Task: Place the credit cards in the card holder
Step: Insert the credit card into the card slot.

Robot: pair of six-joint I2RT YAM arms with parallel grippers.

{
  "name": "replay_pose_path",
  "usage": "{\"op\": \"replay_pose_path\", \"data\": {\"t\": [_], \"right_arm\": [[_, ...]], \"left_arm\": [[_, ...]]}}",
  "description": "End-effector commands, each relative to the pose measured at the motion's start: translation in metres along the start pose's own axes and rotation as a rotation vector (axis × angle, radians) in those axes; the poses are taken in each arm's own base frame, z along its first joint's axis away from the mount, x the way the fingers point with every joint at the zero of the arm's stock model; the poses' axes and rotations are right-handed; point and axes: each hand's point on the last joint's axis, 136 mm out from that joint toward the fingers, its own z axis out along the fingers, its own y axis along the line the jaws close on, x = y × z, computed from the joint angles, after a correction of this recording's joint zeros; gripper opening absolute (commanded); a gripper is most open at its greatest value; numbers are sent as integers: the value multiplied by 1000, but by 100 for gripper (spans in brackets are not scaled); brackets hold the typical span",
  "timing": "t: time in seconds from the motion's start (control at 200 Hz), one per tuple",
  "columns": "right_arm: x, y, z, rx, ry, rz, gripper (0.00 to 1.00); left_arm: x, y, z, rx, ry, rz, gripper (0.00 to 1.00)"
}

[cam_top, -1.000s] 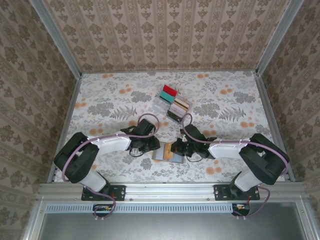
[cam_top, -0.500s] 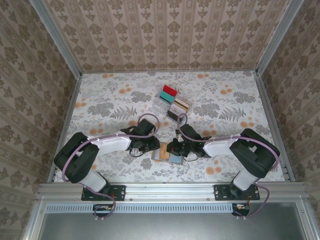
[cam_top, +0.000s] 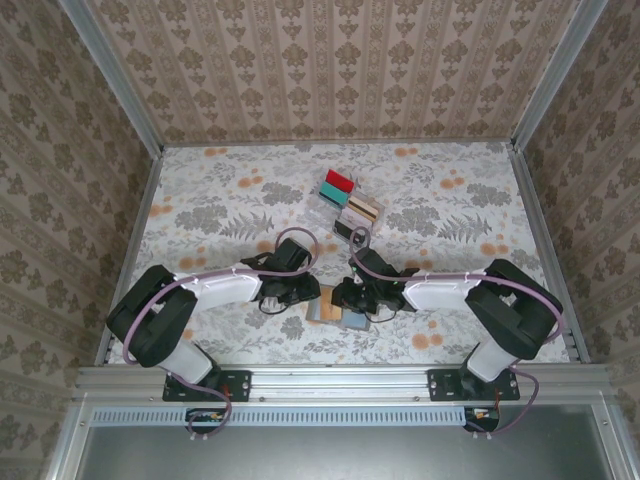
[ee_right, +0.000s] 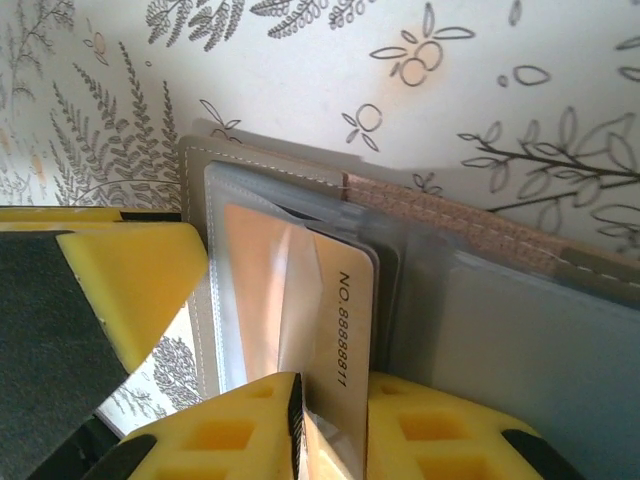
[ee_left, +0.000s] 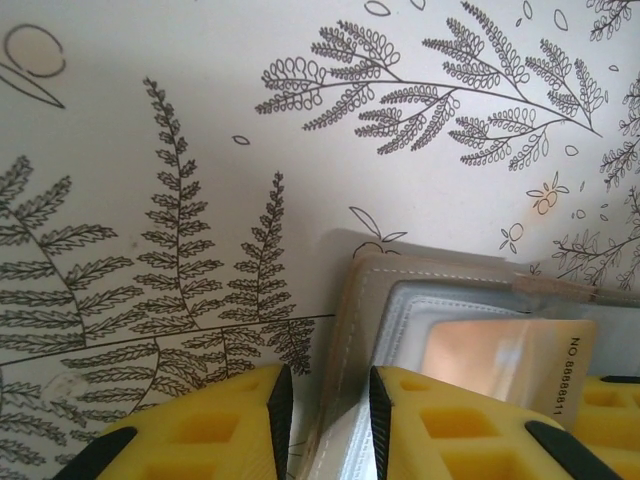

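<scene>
Right end effector (ee_right: 331, 398): fingers slightly apart, the thin tan rectangular plastic credit card (ee_right: 290, 290) lying loose between them. Its far end, just ahead, appears tucked under a clear sleeve (ee_right: 250, 200) of the flat grey-brown folding card holder (ee_right: 500, 330). Left end effector (ee_left: 330, 385): part open around that holder's edge, just over the floral worktop (ee_left: 200, 150). Card likely light, stiff, slick; best pushed by its near short edge. Holder soft, apt to slide if not held

The card holder (cam_top: 322, 312) lies open on the table (cam_top: 220, 200) near its front edge, between the left gripper (cam_top: 305, 293) and the right gripper (cam_top: 345, 297), with a card (ee_right: 300, 300) in one pocket and a rack (cam_top: 350, 208) of cards (cam_top: 340, 182) farther back.
</scene>
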Motion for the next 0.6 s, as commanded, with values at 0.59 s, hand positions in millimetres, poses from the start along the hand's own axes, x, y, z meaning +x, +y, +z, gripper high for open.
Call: {"op": "replay_pose_path", "data": {"t": [0.59], "right_arm": [[0,-18,-22,205,-26,-14,39]], "left_arm": [[13,-6,0,43,43,1,29]]}}
